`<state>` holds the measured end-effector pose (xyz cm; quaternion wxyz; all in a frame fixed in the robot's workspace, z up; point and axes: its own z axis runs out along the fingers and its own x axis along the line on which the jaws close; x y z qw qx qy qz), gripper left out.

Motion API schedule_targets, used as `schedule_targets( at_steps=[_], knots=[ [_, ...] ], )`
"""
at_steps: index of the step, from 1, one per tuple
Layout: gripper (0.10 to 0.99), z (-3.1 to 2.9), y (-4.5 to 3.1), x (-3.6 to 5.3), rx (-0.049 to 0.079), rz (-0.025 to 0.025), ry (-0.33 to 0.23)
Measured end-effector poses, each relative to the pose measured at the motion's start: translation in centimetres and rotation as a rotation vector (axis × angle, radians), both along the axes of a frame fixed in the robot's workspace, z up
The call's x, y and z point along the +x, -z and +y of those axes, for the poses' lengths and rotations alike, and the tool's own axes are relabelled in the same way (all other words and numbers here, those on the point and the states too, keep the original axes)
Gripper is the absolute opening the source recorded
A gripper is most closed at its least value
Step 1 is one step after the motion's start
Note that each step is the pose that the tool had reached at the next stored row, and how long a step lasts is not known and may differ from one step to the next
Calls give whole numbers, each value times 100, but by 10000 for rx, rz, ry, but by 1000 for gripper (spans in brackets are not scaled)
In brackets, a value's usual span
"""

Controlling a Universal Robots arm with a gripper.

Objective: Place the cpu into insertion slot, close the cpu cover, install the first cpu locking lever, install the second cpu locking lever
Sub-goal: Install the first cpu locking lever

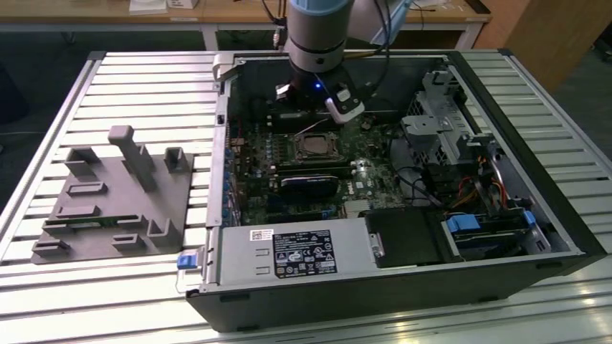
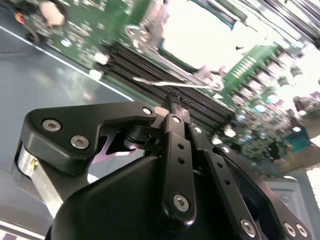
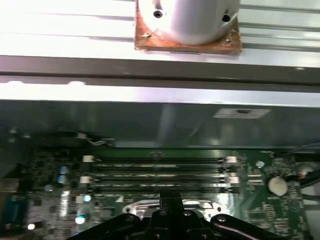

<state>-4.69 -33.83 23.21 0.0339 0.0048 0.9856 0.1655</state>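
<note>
Nearest us in the exterior view, the open black computer case (image 1: 383, 294) lies on the slatted metal bench (image 1: 535, 86). Inside it the small square grey-bronze cpu (image 1: 314, 147) sits in the silver-rimmed square insertion slot (image 1: 295, 147) on the green circuit board (image 1: 373, 172). Just beyond that slot the grey robot arm (image 1: 316, 29) reaches down, and in the second wrist view we see the black two-fingered tool (image 2: 173, 100) with its fingers pressed together, tips just beside a thin silvery wire lever (image 2: 175, 84) along the slot's edge, though we cannot tell whether they touch it.
</note>
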Motion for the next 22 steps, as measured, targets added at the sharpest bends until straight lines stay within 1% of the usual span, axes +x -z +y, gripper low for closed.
schedule_targets(
  at_steps=[1, 2, 6, 7, 9, 10, 13, 15, 22],
  knots=[
    [106, 0, 0, 34, -2, 0, 1],
    [106, 0, 0, 47, -6, 1, -1],
    [106, 0, 0, 50, -10, 0, 1],
    [106, 1, 3, 51, -33, -8, 1],
    [106, 2, 10, 50, -161, -42, 36],
    [106, 3, 17, 50, -197, -53, 69],
    [106, 15, 32, 50, -328, -80, 194],
    [106, 27, 40, 50, -391, -96, 272],
    [106, 95, 80, 50, -426, -111, 546]
  ],
)
